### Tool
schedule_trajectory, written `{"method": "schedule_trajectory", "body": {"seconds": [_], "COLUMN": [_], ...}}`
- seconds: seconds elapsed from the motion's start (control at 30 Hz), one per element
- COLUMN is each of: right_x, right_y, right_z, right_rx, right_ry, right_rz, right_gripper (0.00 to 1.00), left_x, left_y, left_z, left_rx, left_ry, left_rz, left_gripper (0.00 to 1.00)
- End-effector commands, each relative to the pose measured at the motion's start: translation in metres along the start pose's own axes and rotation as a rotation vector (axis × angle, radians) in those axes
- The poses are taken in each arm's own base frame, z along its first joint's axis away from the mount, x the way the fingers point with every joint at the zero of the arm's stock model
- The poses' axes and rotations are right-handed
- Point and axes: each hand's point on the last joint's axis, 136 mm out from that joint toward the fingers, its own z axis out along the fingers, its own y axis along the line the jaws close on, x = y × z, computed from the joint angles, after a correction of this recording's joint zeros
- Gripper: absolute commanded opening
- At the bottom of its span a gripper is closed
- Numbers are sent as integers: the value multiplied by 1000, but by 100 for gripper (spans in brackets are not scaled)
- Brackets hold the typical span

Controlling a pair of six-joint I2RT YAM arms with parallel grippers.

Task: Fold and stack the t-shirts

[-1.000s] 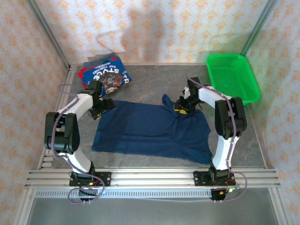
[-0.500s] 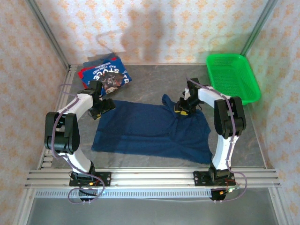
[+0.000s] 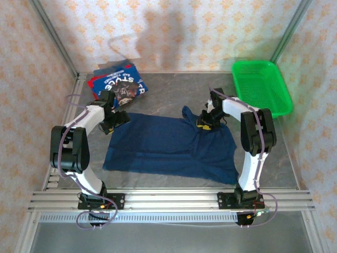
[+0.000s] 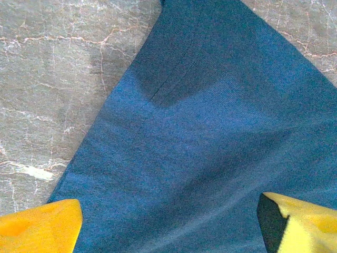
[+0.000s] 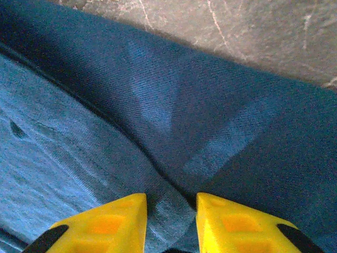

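The only writing I can find from here is the white lettering (image 3: 119, 83) printed across the folded blue t-shirt (image 3: 129, 90) at the far left of the counter. It sits turned away from me and too small to read, so I can't give a single word with confidence.

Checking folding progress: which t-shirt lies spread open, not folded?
The dark navy t-shirt, spread flat on the table. The printed blue and red t-shirts lie folded and stacked at the far left.
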Motion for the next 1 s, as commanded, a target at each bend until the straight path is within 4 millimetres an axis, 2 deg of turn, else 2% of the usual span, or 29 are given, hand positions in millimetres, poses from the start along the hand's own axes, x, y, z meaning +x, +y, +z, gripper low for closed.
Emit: {"method": "schedule_trajectory", "body": {"seconds": [0.0,0.1,0.23,0.4,0.57,0.73,0.87,0.97], "right_x": [-3,-1,-2,-17,-32,-51,-64,-67], "right_y": [3,1,1,12,21,20,20,22], "right_z": [1,2,1,-17,-43,-75,-95,-100], "right_rx": [-14,-2,4,1,32,123,159,156], "right_ry": [8,19,16,-44,-113,-224,-298,-312], "right_rz": [-4,-14,-15,-31,-73,-115,-140,-147], "right_gripper": [25,23,14,0,0,0,0,0], "left_x": [-9,-9,-10,-14,-28,-43,-53,-63], "left_y": [0,1,2,-2,-10,-7,-7,-9], "left_z": [-5,-6,-6,-9,-20,-24,-12,0], "left_rx": [-2,-8,-12,-6,-5,-69,-96,-111], "left_ry": [-27,-28,-30,-36,-63,-77,-85,-84], "left_rz": [12,15,13,12,36,92,117,133], "left_gripper": [88,88,87,87,88,87,86,82]}}
